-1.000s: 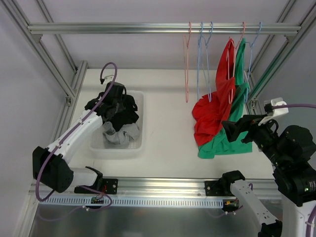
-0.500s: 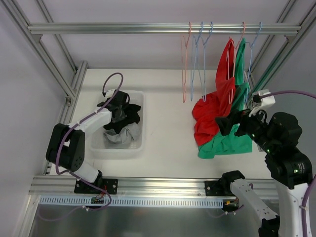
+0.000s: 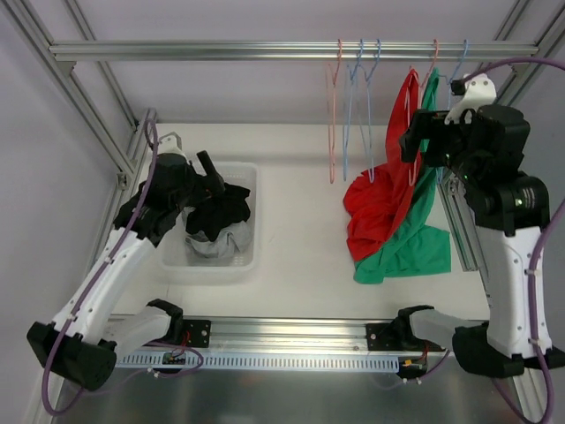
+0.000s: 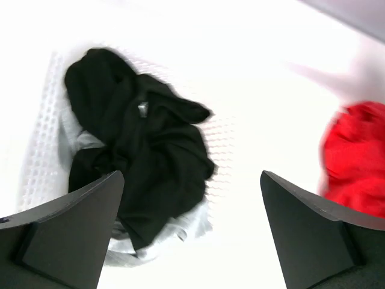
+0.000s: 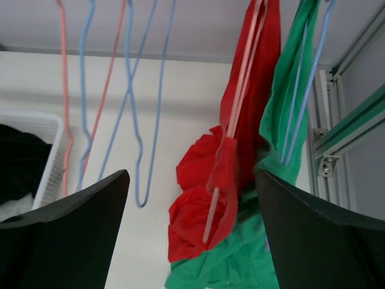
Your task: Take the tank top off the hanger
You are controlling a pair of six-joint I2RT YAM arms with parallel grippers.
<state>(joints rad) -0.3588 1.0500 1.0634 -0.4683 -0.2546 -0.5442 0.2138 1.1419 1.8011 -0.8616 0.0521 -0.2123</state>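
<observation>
Top view: white plastic basket point(image 3: 253, 212), left, holds black garments point(image 3: 225, 205) over grey cloth point(image 3: 212, 249). Red tank top point(image 3: 375, 212) hangs far right, beside green tank top point(image 3: 415, 252).
Left wrist: left gripper point(image 4: 192, 177) jaws spread, empty, above basket.
Right wrist: right gripper point(image 5: 192, 180) jaws spread, empty, facing pink wire hanger point(image 5: 243, 78) carrying the red tank top.

Overhead view spans the table point(image 3: 300, 194); left wrist looks down into basket point(image 4: 39, 138), right wrist faces hung red garment point(image 5: 240, 120)

Left hand point(image 4: 189, 180) and right hand point(image 5: 192, 174) — both aloft, both spread wide.
</observation>
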